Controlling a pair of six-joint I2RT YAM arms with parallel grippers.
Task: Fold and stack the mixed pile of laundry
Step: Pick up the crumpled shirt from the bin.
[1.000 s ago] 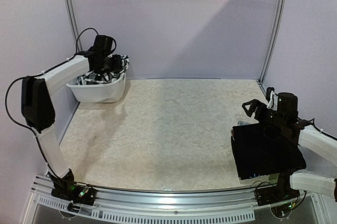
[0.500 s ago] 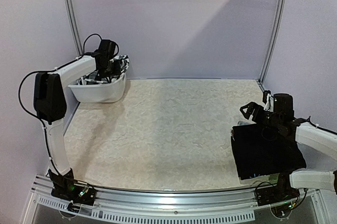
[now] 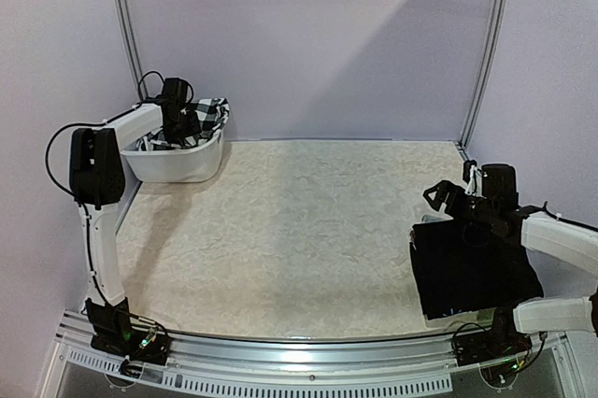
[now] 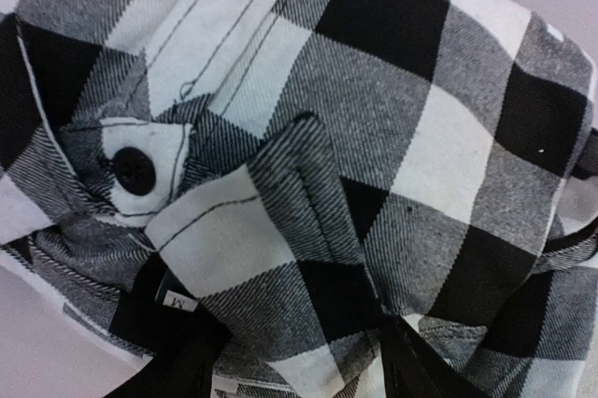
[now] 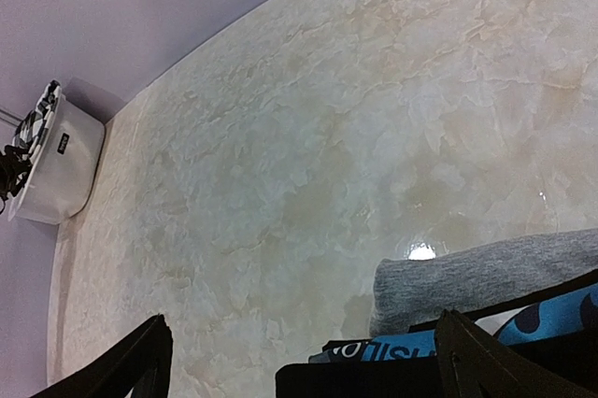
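Observation:
The black-and-white checkered shirt [image 3: 207,116] lies bunched in the white basket [image 3: 182,166] at the back left. My left gripper [image 3: 176,121] is down in the basket on it. In the left wrist view the shirt [image 4: 374,118] fills the frame, and the left gripper [image 4: 294,365] has its jaws apart with a fold of the shirt between them. My right gripper [image 3: 445,198] is open and empty, just beyond a stack of folded garments with a black piece [image 3: 472,267] on top. The right wrist view shows the gripper [image 5: 299,323] open over a grey garment [image 5: 486,277], a blue one with white letters [image 5: 523,328] and the black one [image 5: 374,381].
The basket stands against the left wall at the table's back corner and also shows in the right wrist view [image 5: 58,166]. The marbled tabletop [image 3: 299,230] lies between the basket and the stack. Frame posts stand at the back left and back right.
My left gripper has swung left and dropped lower into the basket onto the checkered shirt. The right gripper has barely shifted.

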